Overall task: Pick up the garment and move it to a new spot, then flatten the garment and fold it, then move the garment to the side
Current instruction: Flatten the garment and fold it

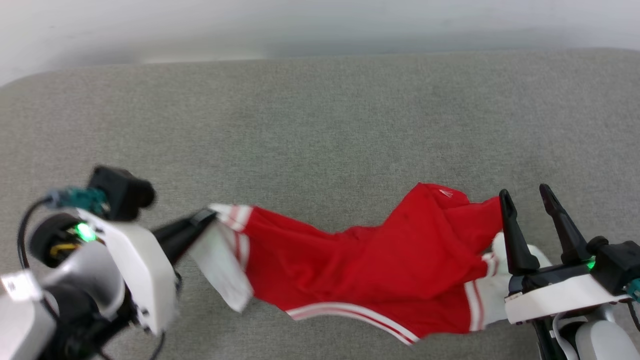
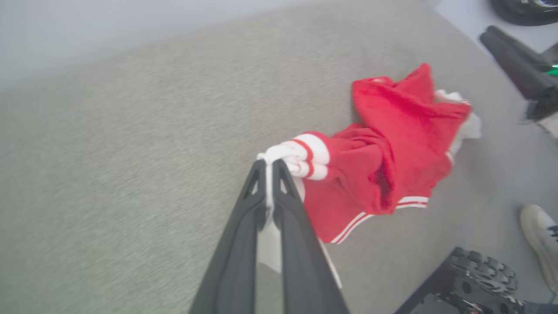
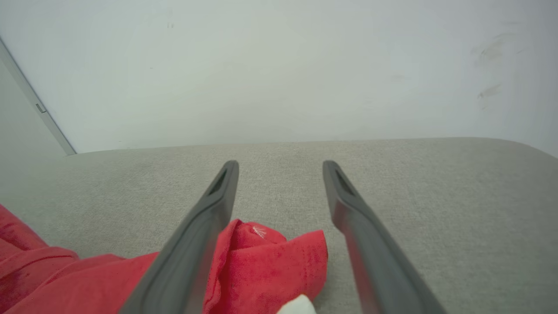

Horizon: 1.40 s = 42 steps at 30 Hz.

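Garment (image 1: 360, 265) on grey surface (image 1: 320, 125); shoe (image 2: 538, 237) nearby

Garment (image 1: 380, 260): saturated red body, white sleeves. Cuffs banded white with thin red stripes; hem edged with white stripes on red. Small white mark (image 1: 445, 192) on the red cloth at the far fold.
Counter (image 1: 320, 125): light grey-beige, fine heathered weave, no print.
Wall (image 1: 320, 20): plain off-white.
Left hand (image 1: 209, 217), right hand (image 1: 524, 192): fingers matt black, wrist shells white.
Green light (image 1: 84, 232) glows at the left wrist; teal connector (image 1: 82, 197) beside it.
Shoe (image 2: 538, 235): off-white.
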Tool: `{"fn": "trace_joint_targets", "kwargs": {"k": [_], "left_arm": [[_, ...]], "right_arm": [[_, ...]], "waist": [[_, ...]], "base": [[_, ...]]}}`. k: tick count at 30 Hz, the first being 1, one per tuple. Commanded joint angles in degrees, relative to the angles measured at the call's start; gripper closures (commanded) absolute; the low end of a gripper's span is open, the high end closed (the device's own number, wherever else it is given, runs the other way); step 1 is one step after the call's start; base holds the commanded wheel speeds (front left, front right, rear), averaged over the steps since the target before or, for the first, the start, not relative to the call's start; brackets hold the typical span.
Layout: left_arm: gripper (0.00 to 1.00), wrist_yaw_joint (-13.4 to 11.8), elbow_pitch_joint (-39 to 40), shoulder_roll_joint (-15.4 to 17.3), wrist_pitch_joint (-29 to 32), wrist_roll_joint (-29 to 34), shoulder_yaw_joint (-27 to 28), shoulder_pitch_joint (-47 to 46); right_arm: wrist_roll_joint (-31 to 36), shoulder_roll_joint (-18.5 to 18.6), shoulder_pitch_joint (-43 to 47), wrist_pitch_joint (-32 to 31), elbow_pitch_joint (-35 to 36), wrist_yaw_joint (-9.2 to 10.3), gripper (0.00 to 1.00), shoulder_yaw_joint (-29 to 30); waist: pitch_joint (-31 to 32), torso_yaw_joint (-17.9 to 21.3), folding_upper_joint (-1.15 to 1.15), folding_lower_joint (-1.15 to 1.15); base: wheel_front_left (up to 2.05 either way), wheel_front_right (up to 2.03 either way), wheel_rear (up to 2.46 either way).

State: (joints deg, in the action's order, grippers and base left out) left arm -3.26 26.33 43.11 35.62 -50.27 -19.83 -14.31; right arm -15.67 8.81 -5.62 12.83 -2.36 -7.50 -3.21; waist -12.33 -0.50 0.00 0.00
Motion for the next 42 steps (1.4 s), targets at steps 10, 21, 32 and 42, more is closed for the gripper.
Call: {"fn": "trace_joint_targets", "kwargs": {"k": [10,21,32,42], "left_arm": [[1.0,0.94,-25.36,-1.67,0.42,5.03,-3.01,-8.77],[0.0,3.27,-39.03,-5.21,-19.85,17.6,-5.32,-15.84],[0.0,7.43,-41.28,-10.68,-33.24,21.55,-9.89,-19.12],[0.0,10.21,-31.13,-12.75,-11.49,9.03,-16.41,-22.43]], "right_arm": [[0.51,-0.44,-3.22,0.8,-1.46,0.02,0.0,-2.38],[0.89,-0.6,-3.74,1.32,-2.68,0.02,0.0,-3.0],[0.8,-0.56,-3.08,1.26,-3.47,0.02,0.0,-2.94],[1.17,-1.51,-2.06,1.21,-2.98,0.02,0.0,-1.17]], "waist": [[-4.71,4.47,0.0,0.0],[-5.0,4.88,0.0,0.0],[-1.01,4.11,0.0,0.0],[-0.08,7.65,0.0,0.0]], "base": [[0.0,0.0,0.0],[0.0,0.0,0.0],[0.0,0.0,0.0],[0.0,0.0,0.0]]}}
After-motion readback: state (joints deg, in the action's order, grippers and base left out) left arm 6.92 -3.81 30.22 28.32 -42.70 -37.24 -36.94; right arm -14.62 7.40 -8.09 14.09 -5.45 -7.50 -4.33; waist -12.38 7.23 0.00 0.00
